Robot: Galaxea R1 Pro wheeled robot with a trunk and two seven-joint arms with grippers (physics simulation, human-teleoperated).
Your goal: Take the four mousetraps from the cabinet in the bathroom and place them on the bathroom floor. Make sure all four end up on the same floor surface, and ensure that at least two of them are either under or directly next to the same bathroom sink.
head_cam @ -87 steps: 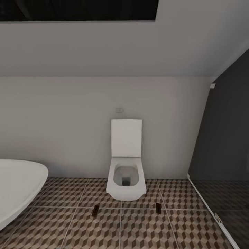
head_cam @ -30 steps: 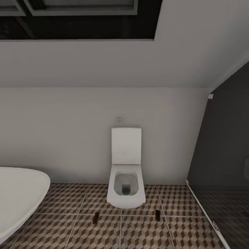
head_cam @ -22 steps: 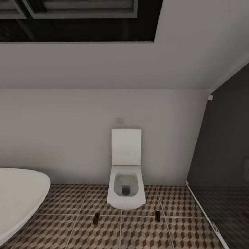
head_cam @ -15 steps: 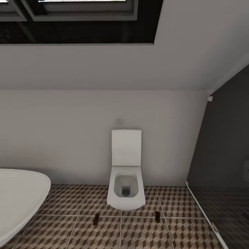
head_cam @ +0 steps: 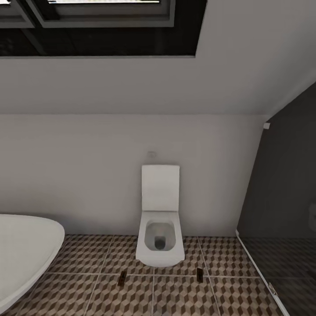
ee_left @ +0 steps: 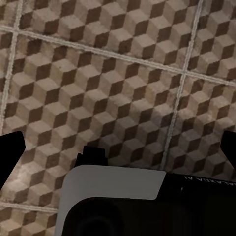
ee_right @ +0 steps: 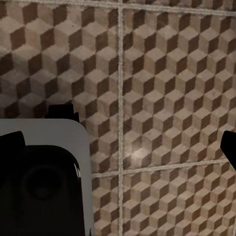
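The bathroom floor [head_cam: 83,295] with its brown cube-pattern tiles runs along the bottom of the head view. Two small dark flat pieces lie on it in front of the toilet, one on the left [head_cam: 122,277] and one on the right [head_cam: 200,274]. They are too small to tell whether they are mousetraps. My left gripper [ee_left: 120,145] hangs open over bare floor [ee_left: 123,73], nothing between its fingers. My right gripper [ee_right: 120,142] is also open over bare floor [ee_right: 172,73]. The cabinet and the bathroom sink are out of view.
A white toilet [head_cam: 160,237] with its lid up stands against the white wall straight ahead. A white bathtub rim [head_cam: 26,254] juts in at the lower left. A dark glass shower screen [head_cam: 281,206] closes off the right. A dark-framed window [head_cam: 101,26] sits high up.
The head camera has tilted upward, so toilet, bathtub and floor sit lower in the picture and more of the window shows. Nothing in the room has moved.
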